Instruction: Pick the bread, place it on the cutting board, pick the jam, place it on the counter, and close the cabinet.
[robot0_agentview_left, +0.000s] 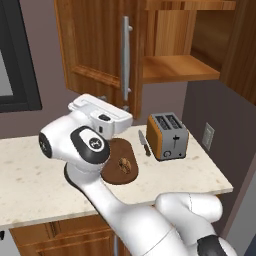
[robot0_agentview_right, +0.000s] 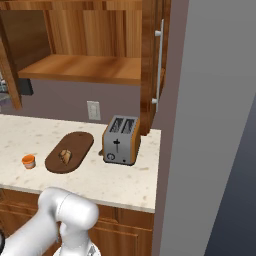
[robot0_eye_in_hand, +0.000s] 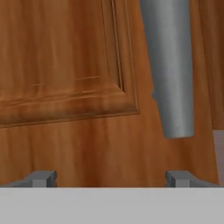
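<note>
The bread (robot0_agentview_left: 124, 165) (robot0_agentview_right: 65, 156) lies on the dark oval cutting board (robot0_agentview_left: 116, 175) (robot0_agentview_right: 75, 145). The orange jam (robot0_agentview_right: 28, 161) stands on the speckled counter (robot0_agentview_left: 30, 175) (robot0_agentview_right: 125, 180), just left of the board. Above, the cabinet (robot0_agentview_left: 95, 50) (robot0_agentview_right: 80, 67) is open, its shelf (robot0_agentview_left: 180, 67) bare. My gripper (robot0_eye_in_hand: 111, 179) is open with nothing between its fingers. It faces the left door's panel (robot0_eye_in_hand: 65, 65) at close range, with the silver bar handle (robot0_eye_in_hand: 168, 65) (robot0_agentview_left: 126, 60) up and to the right of the fingertips.
An orange-sided toaster (robot0_agentview_left: 167, 136) (robot0_agentview_right: 121, 140) stands right of the board, with a knife (robot0_agentview_left: 143, 142) between them. A wall outlet (robot0_agentview_left: 208, 136) (robot0_agentview_right: 93, 110) is behind it. A grey wall (robot0_agentview_right: 210, 125) closes off the counter's right end. The right door's handle (robot0_agentview_right: 159, 65) juts out beside it.
</note>
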